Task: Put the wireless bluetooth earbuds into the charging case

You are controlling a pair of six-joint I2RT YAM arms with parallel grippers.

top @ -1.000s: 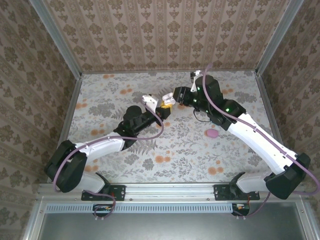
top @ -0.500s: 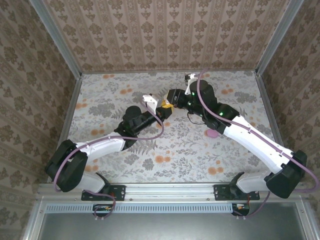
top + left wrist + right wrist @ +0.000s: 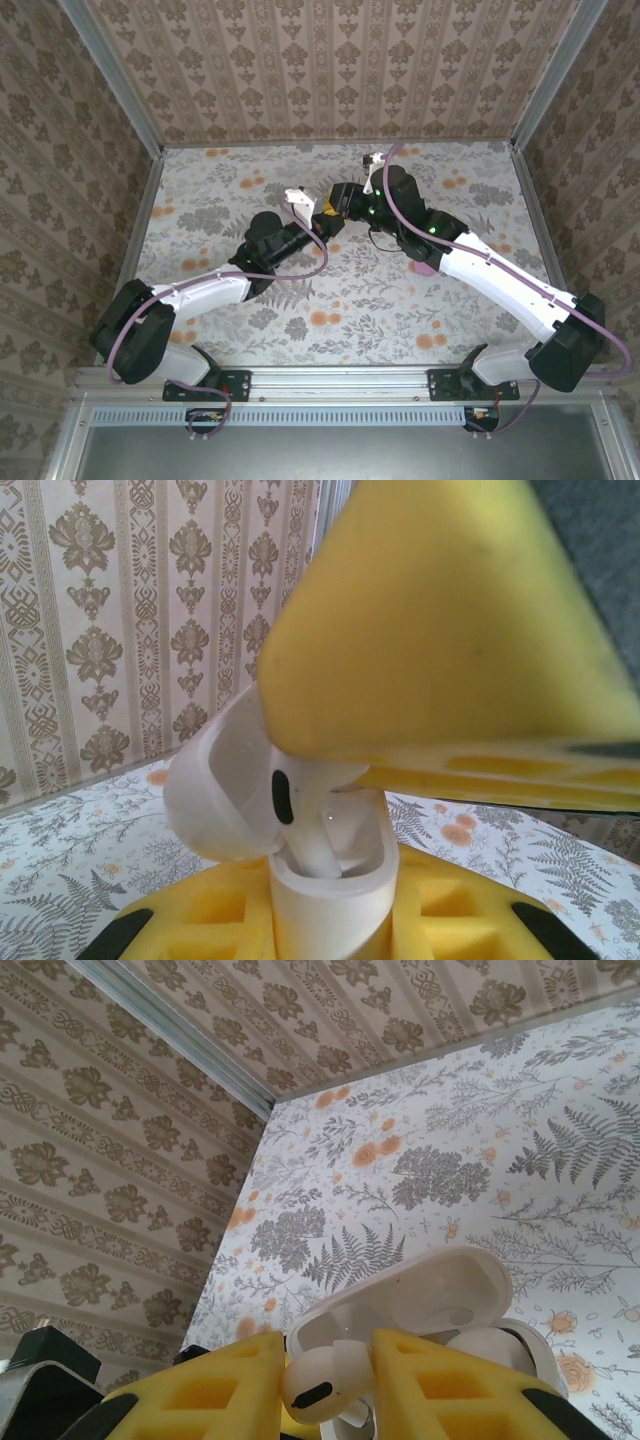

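Working above a floral-printed desk inside papered walls, with the left arm and the right arm meeting near the middle.

Raised off the desk near its centre: a white glossy pebble-shaped plastic charging case, clenched low on its body between the yellow foam-padded left fingers, hinged lid thrown open to one side. Likely light, stiff and slick; best gripped across the flanks of the lower shell, as here, leaving mouth and lid free.

Lying on the desk beside the right forearm, apart from the case: a small pink rounded thing, half hidden, too small to tell whether case or bud. No obstacle to the insertion.

Pinched between the yellow right fingers: a white bean-sized plastic earbud, stem pointing down into the case mouth, seemingly partway into its well but not judged seated. Feather-light, hard, slippery, apt to twist or pop out of soft pads; safest taken by the bulb, stem left bare for entry. In the way: the open lid just beside the bud, the bulky right finger pads crowding the mouth, and what looks like a second white bud in the neighbouring well
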